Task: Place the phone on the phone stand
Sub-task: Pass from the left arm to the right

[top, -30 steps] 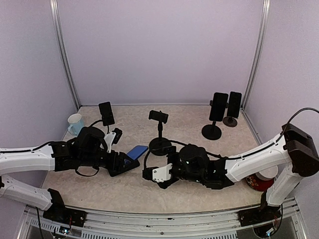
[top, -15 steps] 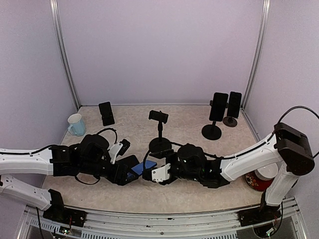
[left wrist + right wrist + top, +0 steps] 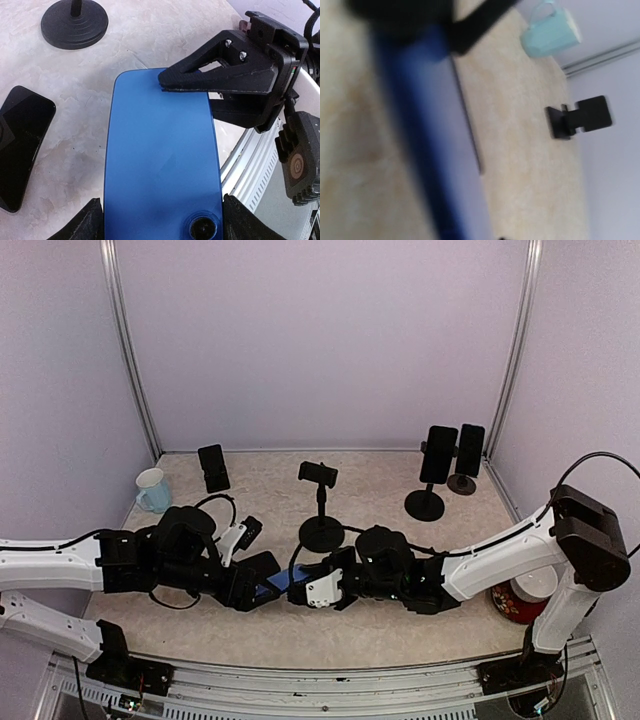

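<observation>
Where the two arms meet, top view: low over the table (image 3: pixel 400 490), at 6 o'clock of its middle, the left gripper (image 3: pixel 258 586) and the right gripper (image 3: pixel 306 586) face each other, with the blue phone (image 3: pixel 281 582) bridging them.
Stand, top view: the phone stand (image 3: pixel 320 502) is upright at the table's centre with its clamp bare. The blue phone is near its base, at 7 o'clock of it, and not on it.
Other things, top view: a mug (image 3: pixel 152 490) at 9 o'clock, a small empty stand at 10 o'clock, two loaded stands (image 3: pixel 437 472) at 2 o'clock.
Left jaws, left wrist view: spread fairly wide and holding the blue phone by its long sides, with the fingers (image 3: pixel 94 224) at the two lower corners. The phone's camera lens faces up at 5 o'clock.
Right jaws, left wrist view: drawn narrow on the phone's far short end at 1 o'clock. The upper finger lies on the blue face and the lower one sits beneath.
Tabletop, left wrist view: a flat black phone (image 3: pixel 22 145) lies at 9 o'clock, apart from the blue one. The stand's round base is at 11 o'clock.
Right wrist view: blurred. The blue phone is seen edge-on close to the lens, running from 11 o'clock down to 6 o'clock. The mug is at 1 o'clock and the small empty stand at 3 o'clock. I cannot tell the jaws' spread from this view alone.
</observation>
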You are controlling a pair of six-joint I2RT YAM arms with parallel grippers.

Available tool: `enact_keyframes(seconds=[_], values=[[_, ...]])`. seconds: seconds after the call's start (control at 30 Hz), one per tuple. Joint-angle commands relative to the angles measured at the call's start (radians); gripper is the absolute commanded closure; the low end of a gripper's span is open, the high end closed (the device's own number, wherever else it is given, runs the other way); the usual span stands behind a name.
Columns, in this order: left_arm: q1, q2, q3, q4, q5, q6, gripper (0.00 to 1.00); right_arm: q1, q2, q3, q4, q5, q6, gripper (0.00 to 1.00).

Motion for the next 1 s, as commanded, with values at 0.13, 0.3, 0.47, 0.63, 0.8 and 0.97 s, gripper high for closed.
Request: enact_keyframes(seconds=[0.13,0.3,0.47,0.63,0.8,0.97], values=[[-0.005,-0.038,0.044,0.058,0.016,-0.007,0.63,-0.002,-0.004,0.021,-0.023,-0.033,0.029,1.0],[-0.005,-0.088,0.048,0.069,-0.041,-0.017,0.34,-0.003,-0.028,0.021,-0.011,-0.019,0.088,1.0],[-0.005,-0.148,0.049,0.086,-0.111,-0.032,0.03,-0.002,-0.063,0.019,0.033,0.076,0.192,1.0],[-0.007,-0.188,0.033,0.152,-0.169,-0.073,0.01,-0.003,-0.094,0.044,0.068,0.213,0.346,1.0],[-0.019,-0.19,0.003,0.252,-0.252,-0.106,0.01,-0.001,-0.111,0.091,0.037,0.291,0.482,1.0],[-0.031,-0.156,0.013,0.283,-0.363,-0.113,0.01,0.001,-0.137,0.08,0.053,0.267,0.565,1.0]])
